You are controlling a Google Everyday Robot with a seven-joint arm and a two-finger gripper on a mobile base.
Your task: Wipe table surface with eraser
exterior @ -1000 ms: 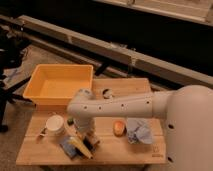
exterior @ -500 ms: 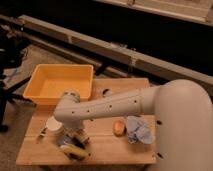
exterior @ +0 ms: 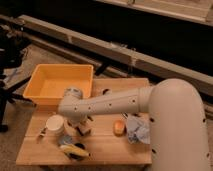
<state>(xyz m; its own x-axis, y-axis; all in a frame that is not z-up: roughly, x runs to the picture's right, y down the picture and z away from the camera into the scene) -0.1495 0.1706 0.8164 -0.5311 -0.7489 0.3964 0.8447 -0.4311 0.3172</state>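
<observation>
A small wooden table [exterior: 105, 147] is standing in the lower centre of the frame, on a carpeted floor. A white robot arm [exterior: 115, 102] is stretching from its bulky body at the lower right, leftward across the tabletop. At its end, the gripper [exterior: 81, 125] is pointing down over the left-centre of the table. Whether it is clenched or released cannot be told from this view.

Directly under the gripper, a small tan block that appears to be the eraser [exterior: 85, 131] is moving along with it, touching or almost touching the gripper.

Just left of it, a round white cup [exterior: 55, 123] is sitting upright. Below both, near the table's front edge, a yellow banana [exterior: 75, 150] is lying on its side. A yellow plastic bin [exterior: 37, 95] is occupying the table's upper left corner, partly behind the arm. To the right of the gripper, a small orange object [exterior: 119, 128] is lying just beside a crumpled blue-grey cloth [exterior: 137, 131]. A long pale rail [exterior: 125, 50] is running diagonally across the dark background.
</observation>
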